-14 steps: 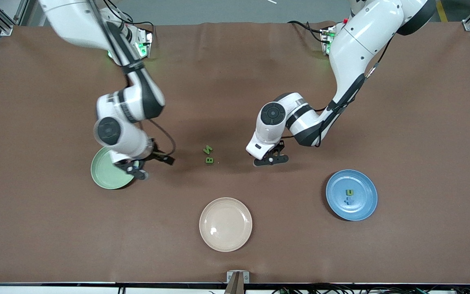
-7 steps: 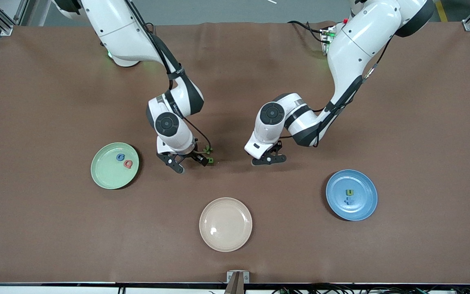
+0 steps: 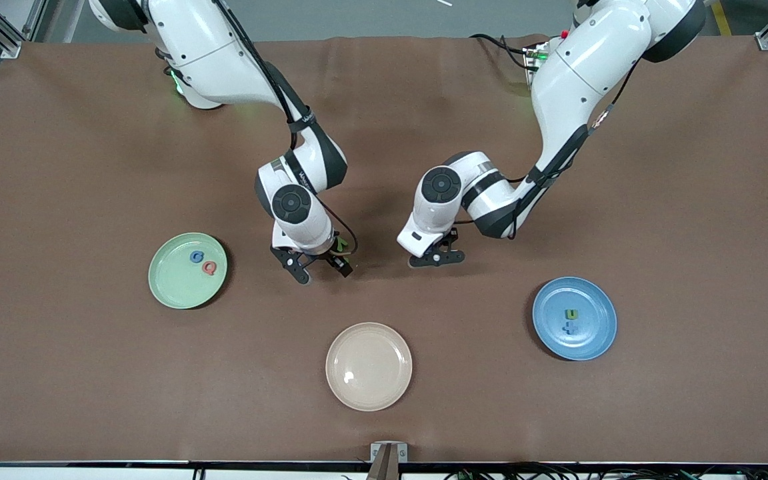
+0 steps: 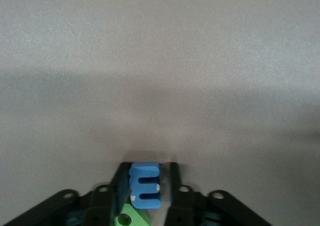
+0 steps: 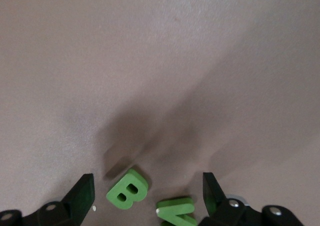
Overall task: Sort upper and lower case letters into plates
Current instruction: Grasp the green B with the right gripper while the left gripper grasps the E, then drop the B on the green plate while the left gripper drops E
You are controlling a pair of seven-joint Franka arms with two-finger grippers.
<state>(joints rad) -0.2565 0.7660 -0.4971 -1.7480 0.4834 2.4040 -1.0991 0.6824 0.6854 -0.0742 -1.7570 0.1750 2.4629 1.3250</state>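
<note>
The left gripper (image 3: 435, 257) sits low over the brown table (image 3: 691, 200) near its middle, its fingers closing on a blue foam letter (image 4: 145, 185) that reads as a lowercase m turned on its side. In the left wrist view a scrap of another green letter (image 4: 131, 219) shows just under the blue one, too hidden to read.

The right gripper (image 3: 321, 265) is beside it, toward the right arm's end of the table, with its fingers spread wide apart. Between them, flat on the table, lie a green B (image 5: 127, 189) and a green N (image 5: 175, 210) just beside each other; from the front only a sliver of green (image 3: 341, 245) shows past the gripper.

The mint green plate (image 3: 169, 288) sits toward the right arm's end of the table and holds 2 letters side by side, a blue G (image 3: 197, 257) and a red Q (image 3: 209, 268). The blue plate (image 3: 596, 339) sits toward the left arm's end and holds a green letter (image 3: 571, 314) and a blue x (image 3: 570, 327), touching. I cannot read the green one. A cream plate (image 3: 369, 393) sits nearer the front camera than the other 2, between them.

No brand name or label is readable on the arms.
</note>
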